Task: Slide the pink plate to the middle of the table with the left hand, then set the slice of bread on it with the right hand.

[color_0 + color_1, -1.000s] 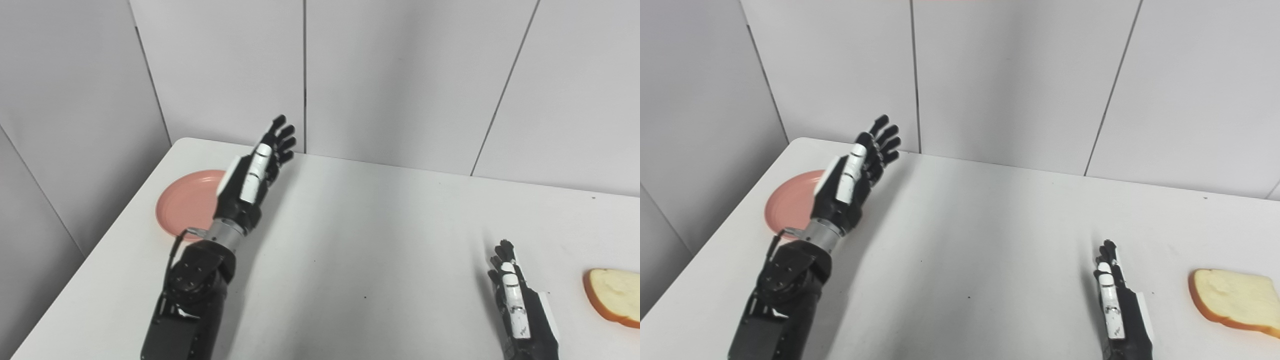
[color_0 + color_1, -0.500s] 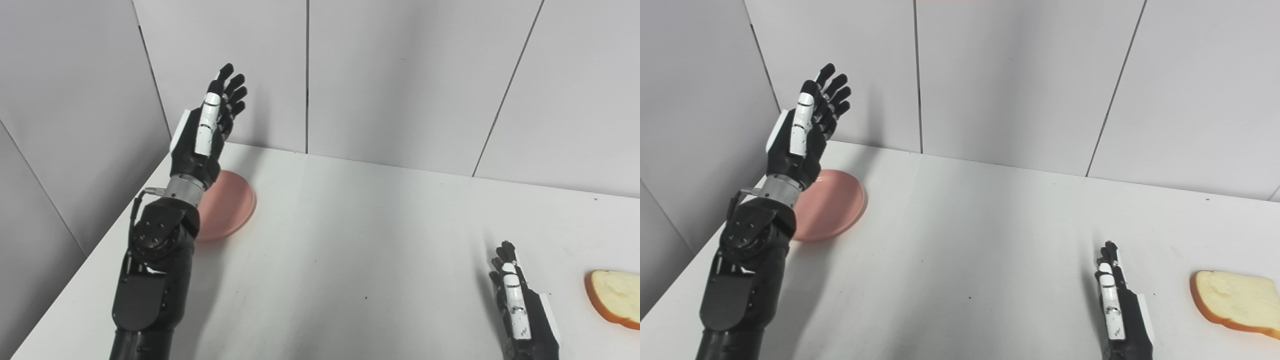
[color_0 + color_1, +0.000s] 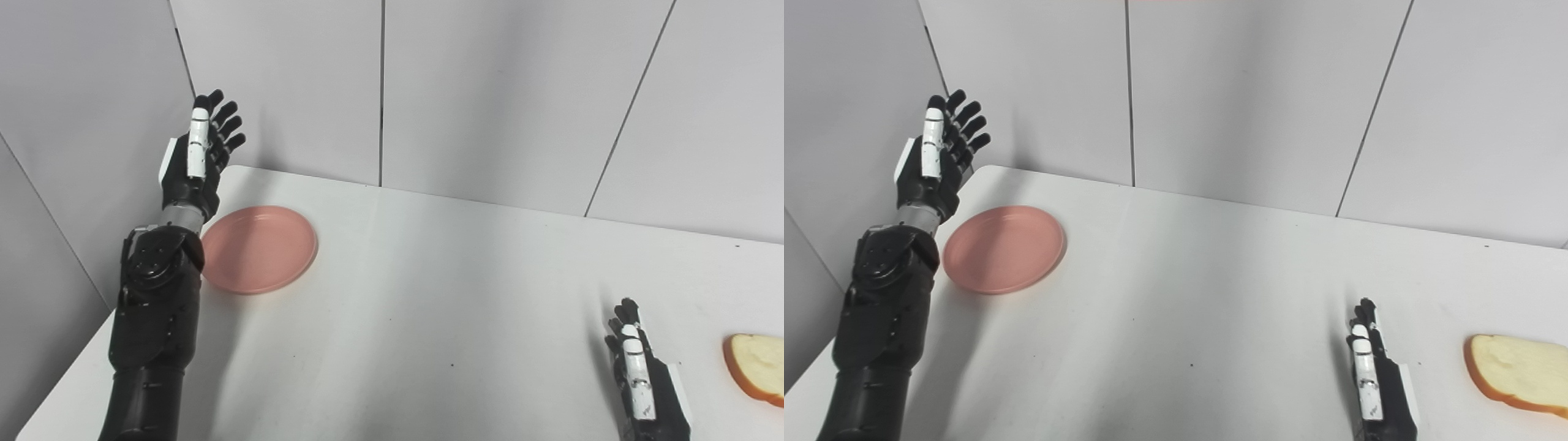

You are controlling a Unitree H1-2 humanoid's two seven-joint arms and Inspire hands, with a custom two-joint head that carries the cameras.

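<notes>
Near the table's far-left corner sits the pink plate (image 3: 259, 248); your left hand (image 3: 195, 160), fingers spread and empty, hovers beside it. Lower it behind the rim and push gently rightward. Right hand (image 3: 1373, 383) rests extended, bread slice (image 3: 1516, 372) just beside.

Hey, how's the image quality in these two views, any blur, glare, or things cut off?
Left eye view: sharp and evenly lit, soft shadows beside the left hand and right hand; the bread is cut by the right edge. Right eye view: equally sharp, no glare on the plate, and the bread is slightly cut off at the right edge.
</notes>
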